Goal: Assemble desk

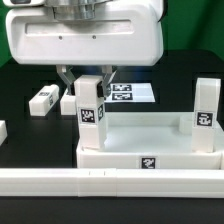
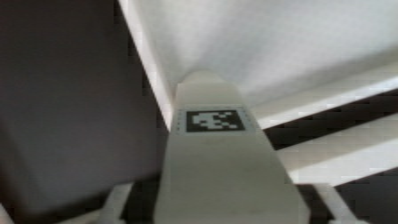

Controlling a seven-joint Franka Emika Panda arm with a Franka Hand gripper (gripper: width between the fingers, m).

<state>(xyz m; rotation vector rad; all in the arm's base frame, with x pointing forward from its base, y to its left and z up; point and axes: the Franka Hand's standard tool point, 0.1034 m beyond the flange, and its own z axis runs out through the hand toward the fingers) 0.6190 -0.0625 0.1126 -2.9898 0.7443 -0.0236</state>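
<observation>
On my feed the black table (image 1: 20, 72) fills the scene, and a long white rail bar (image 1: 60, 181) lies across its near edge. Just behind the bar sits the desk top (image 1: 180, 157), a white tray with one tag on its front wall. The arm's big white housing blocks the upper part of the exterior view. The marker board (image 1: 135, 95) lies flat behind the tray. One standing leg (image 1: 205, 120) is upright at the tray's corner on the exterior view's right, tag facing the camera. The held leg (image 1: 91, 120) is upright at the tray's opposite end, its foot down at the corner; I cannot tell whether it is seated in the socket. The gripper (image 1: 88, 82) pinches this leg near its top, one of the fingers (image 1: 66, 78) pressed to each side. The wrist view looks straight down the held leg (image 2: 222, 170) and its tag (image 2: 215, 120). A loose leg (image 1: 44, 99) lies on its side on the table, well apart toward the exterior view's left.
</observation>
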